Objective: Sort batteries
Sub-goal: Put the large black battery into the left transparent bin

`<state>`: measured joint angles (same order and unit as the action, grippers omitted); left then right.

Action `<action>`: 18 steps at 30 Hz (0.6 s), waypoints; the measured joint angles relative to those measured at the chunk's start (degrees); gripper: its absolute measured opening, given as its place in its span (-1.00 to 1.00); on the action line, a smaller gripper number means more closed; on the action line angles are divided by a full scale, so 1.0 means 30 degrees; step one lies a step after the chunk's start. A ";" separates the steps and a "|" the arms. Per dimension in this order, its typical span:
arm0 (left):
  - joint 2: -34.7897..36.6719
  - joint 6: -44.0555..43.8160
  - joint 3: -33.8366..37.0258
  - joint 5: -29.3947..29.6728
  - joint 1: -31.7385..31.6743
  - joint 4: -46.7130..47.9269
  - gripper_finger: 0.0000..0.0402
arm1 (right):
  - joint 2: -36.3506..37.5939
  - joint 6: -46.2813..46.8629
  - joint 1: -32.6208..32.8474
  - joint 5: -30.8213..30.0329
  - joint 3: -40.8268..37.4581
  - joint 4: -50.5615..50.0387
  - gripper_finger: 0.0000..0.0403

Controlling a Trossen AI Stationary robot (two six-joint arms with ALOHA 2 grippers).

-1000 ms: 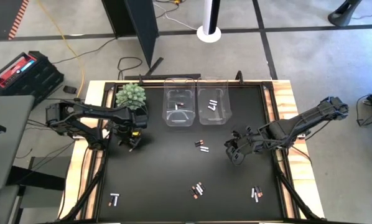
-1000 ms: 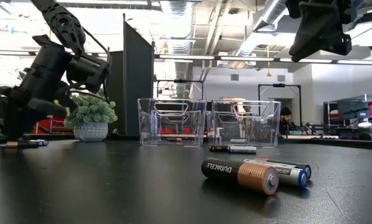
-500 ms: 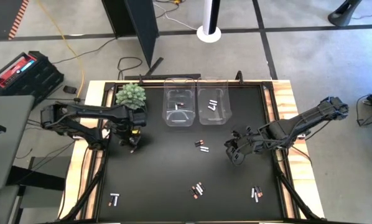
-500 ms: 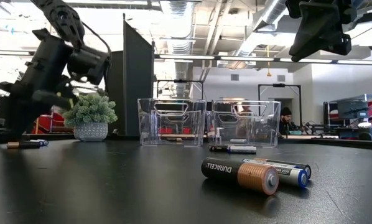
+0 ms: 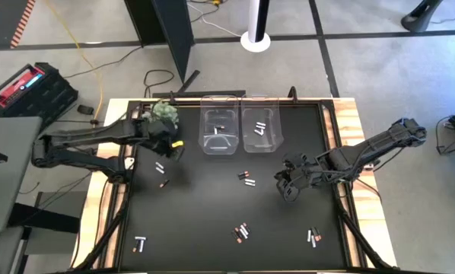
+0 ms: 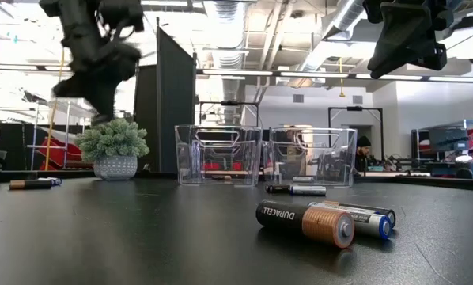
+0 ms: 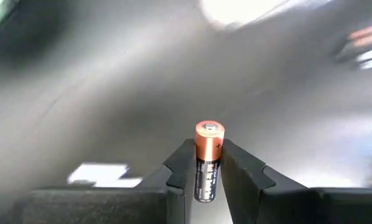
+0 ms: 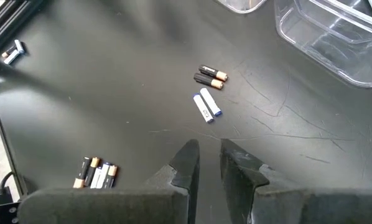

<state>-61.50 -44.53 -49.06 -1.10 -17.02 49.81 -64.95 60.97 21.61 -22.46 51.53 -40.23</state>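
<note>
My left gripper (image 7: 208, 163) hangs above the table's far left, next to the plant (image 5: 160, 113), and is shut on a dark battery with a copper end (image 7: 208, 155). In the low view it (image 6: 100, 75) is high over the plant. Three batteries (image 5: 160, 168) lie on the mat below it. My right gripper (image 8: 209, 152) hovers at the right with a narrow gap and nothing between its fingers. Other batteries lie flat in small groups at mid-table (image 5: 246, 179), near the front (image 5: 242, 232), front right (image 5: 313, 237) and front left (image 5: 140, 244). My left gripper pinches the battery's dark body (image 7: 203, 180) between its two fingers. The battery lies along the fingers, and its copper end (image 7: 209, 138) sticks out past the fingertips. It is lifted clear of the table, carried by fingers that slant downward.
Two clear bins stand at the far edge, the left one (image 5: 219, 135) and the right one (image 5: 261, 131), each with a few batteries inside. The potted plant (image 6: 116, 146) stands left of them. Wooden rails border the black mat (image 5: 212, 205).
My left gripper has risen from the mat and drawn back toward the far edge and the plant, tipping less steeply as it went. The battery in it has come up clear of the table. Three batteries stay where the gripper was.
</note>
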 joint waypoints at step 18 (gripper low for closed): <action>-0.8078 1.0755 -1.1458 -0.2825 -0.2760 -0.2232 -0.69 | 0.0000 0.0008 0.0006 0.0000 0.0000 0.0015 -0.59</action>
<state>-85.74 -12.27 -83.43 -9.57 -25.29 43.11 -64.95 60.99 21.63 -22.46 51.53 -40.18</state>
